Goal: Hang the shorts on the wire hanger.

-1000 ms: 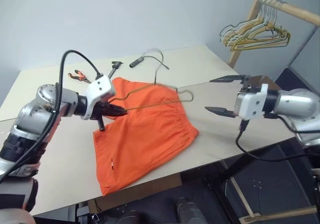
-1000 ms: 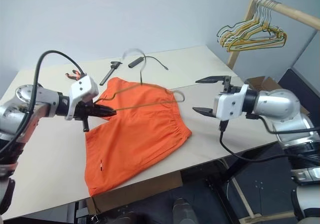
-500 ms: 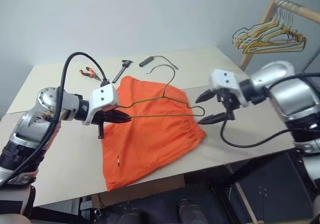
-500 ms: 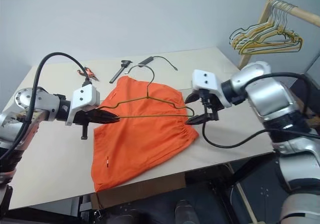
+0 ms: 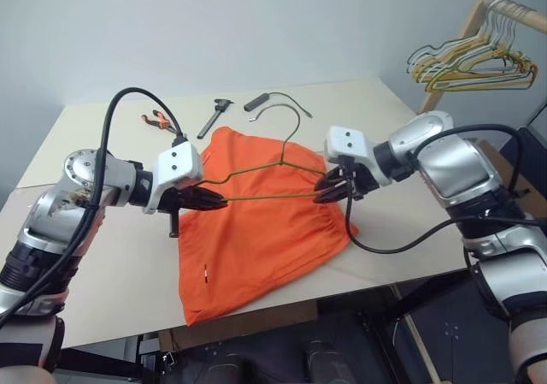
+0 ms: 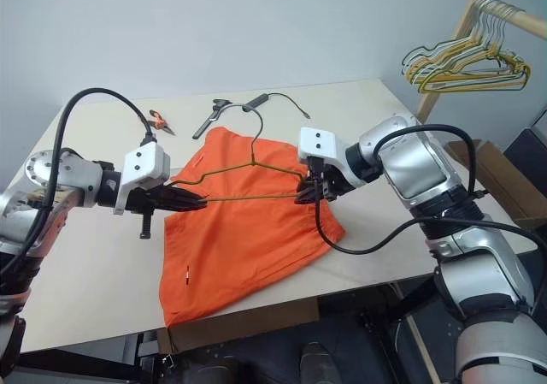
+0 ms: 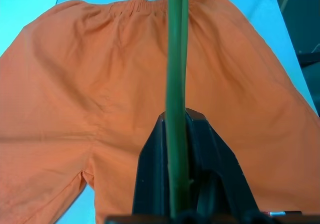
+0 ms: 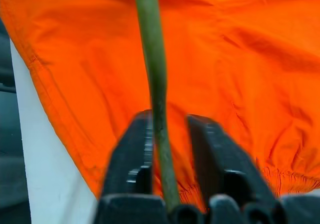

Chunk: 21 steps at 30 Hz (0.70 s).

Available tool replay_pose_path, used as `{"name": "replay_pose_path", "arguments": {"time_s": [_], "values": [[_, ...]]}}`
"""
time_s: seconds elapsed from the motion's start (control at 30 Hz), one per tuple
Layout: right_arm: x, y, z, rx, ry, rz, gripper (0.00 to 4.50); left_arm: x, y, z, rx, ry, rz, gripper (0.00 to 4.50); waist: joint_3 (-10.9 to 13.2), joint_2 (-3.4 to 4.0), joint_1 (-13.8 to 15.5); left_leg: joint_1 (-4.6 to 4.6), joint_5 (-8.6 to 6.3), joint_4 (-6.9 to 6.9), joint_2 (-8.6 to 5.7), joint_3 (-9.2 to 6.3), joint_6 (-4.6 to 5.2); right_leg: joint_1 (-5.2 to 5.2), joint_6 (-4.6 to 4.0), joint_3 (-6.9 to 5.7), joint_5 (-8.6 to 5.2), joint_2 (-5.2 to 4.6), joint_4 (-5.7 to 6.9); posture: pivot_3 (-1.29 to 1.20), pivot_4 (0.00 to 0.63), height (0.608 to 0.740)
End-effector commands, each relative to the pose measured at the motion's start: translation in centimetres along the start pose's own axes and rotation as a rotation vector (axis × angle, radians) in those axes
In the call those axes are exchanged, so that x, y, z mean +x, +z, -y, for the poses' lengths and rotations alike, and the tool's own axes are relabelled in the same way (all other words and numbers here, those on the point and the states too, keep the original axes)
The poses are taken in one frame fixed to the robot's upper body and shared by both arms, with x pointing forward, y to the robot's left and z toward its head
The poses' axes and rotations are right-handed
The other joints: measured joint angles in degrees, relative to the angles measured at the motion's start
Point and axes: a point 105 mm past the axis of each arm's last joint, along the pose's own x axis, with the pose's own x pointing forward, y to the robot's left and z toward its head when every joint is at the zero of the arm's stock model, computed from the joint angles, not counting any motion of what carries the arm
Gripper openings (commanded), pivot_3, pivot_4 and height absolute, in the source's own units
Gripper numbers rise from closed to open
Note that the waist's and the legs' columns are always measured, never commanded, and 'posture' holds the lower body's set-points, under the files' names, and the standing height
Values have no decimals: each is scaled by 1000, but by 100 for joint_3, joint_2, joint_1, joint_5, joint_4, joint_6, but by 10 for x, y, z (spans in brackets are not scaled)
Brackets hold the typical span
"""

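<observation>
The orange shorts (image 5: 256, 239) lie flat on the cream table (image 5: 102, 264), waistband toward my right arm. Above them the thin olive-grey wire hanger (image 5: 273, 197) hangs level, its hook (image 5: 296, 126) pointing away from me. My left gripper (image 5: 218, 202) is shut on the hanger's left corner. My right gripper (image 5: 326, 192) is partly open around its right corner. In the left wrist view the wire (image 7: 175, 84) runs up between black fingers (image 7: 150, 169) over the shorts (image 7: 75, 84). In the right wrist view the wire (image 8: 155, 59) sits between that gripper's fingers (image 8: 135, 154).
Orange-handled pliers (image 5: 158, 121), a black tool (image 5: 209, 119) and a black cable (image 5: 269, 102) lie at the table's back. A wooden rack with bunched yellow and grey hangers (image 5: 466, 63) stands at the back right. A cardboard box (image 6: 496, 166) sits beside the table's right edge.
My right gripper swung in toward the left, turned downward and partly closed around the hanger's right corner; it was wide open before. The left gripper kept its hold. The camera view shifted.
</observation>
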Motion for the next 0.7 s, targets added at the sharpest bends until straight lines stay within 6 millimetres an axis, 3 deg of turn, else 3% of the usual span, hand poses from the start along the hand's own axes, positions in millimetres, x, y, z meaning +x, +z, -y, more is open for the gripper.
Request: {"name": "replay_pose_path", "arguments": {"time_s": [0.03,0.23,0.37,0.47,0.6,0.7], "values": [[-6,9,2,-39,-29,15,25,-7,15,-3,57,20,37,0,0,0,-6,0,0,0,0,0,0,0,0,0,0,0,0,-56,0,740],[-11,5,-5,-33,-26,25,25,-7,15,-1,103,-3,68,0,0,0,-1,0,0,1,-1,0,0,1,0,-1,0,1,0,-63,0,740],[-18,-2,-15,27,-24,65,0,-12,19,-3,76,-16,149,1021,-1,-1,18,-3,0,5,-1,-3,0,4,0,-5,0,-2,-2,-67,0,740],[-31,-18,-25,165,-51,89,0,-21,11,-19,50,72,146,2019,-1,-1,29,-4,-1,10,-1,-6,2,6,0,-9,0,-2,-2,-72,0,740],[-50,-58,-37,440,-147,77,0,-38,2,-32,-21,171,167,3329,-4,-5,49,-3,-2,14,-1,-7,4,9,0,-12,0,-2,-4,-83,0,740],[-64,-89,-38,665,-264,57,0,-43,8,-22,-58,146,230,4297,-8,-3,17,0,-3,18,1,-4,5,10,0,-8,0,-2,-13,-77,6,740]]}}
